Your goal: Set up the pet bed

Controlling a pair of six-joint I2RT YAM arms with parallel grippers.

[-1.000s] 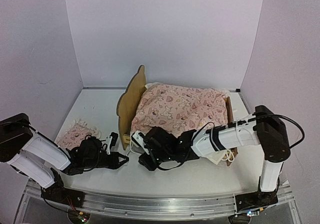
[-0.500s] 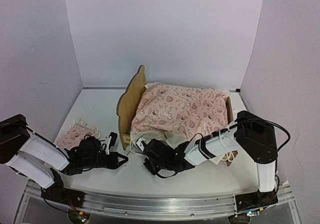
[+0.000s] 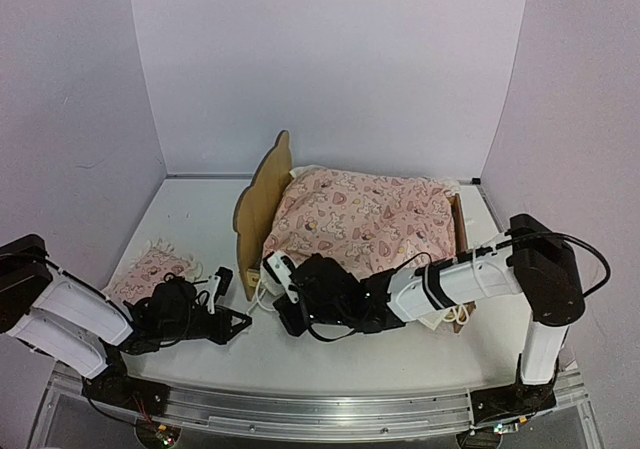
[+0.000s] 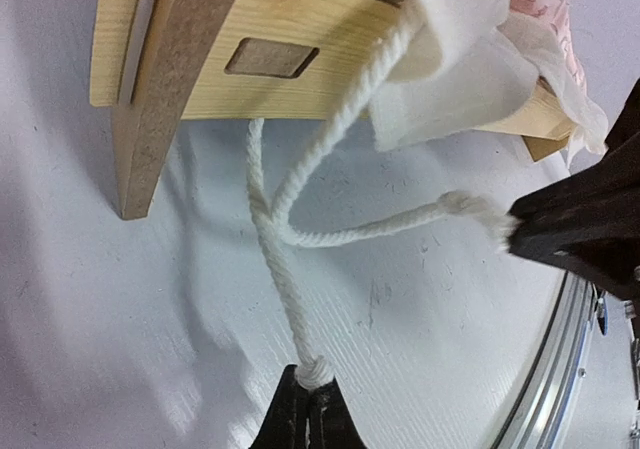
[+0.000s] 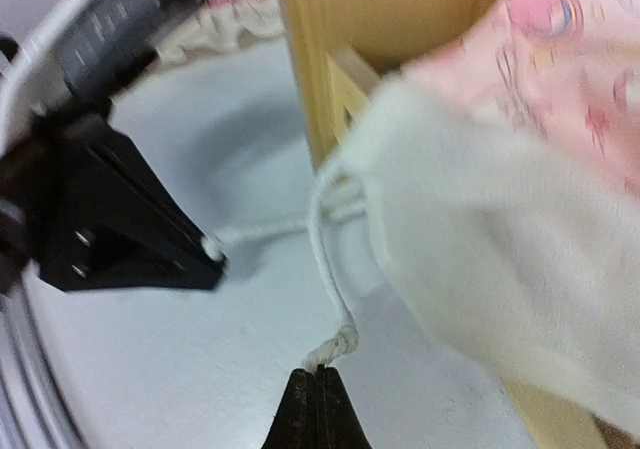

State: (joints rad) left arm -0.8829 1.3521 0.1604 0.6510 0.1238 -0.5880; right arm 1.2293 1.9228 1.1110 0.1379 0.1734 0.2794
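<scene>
Standing mid-table, the light plywood pet bed (image 3: 258, 204) with wavy headboard is covered by a pink patterned blanket (image 3: 360, 219). A white twisted cord (image 4: 268, 209) is pinched at its knotted ends by the left gripper (image 4: 307, 399) and right gripper (image 5: 318, 384); the latter has been brought nearer the headboard.

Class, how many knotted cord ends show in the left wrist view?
2. One knot sits in the left gripper, bottom; the other in the right gripper, right edge. The blanket may hide more.
</scene>
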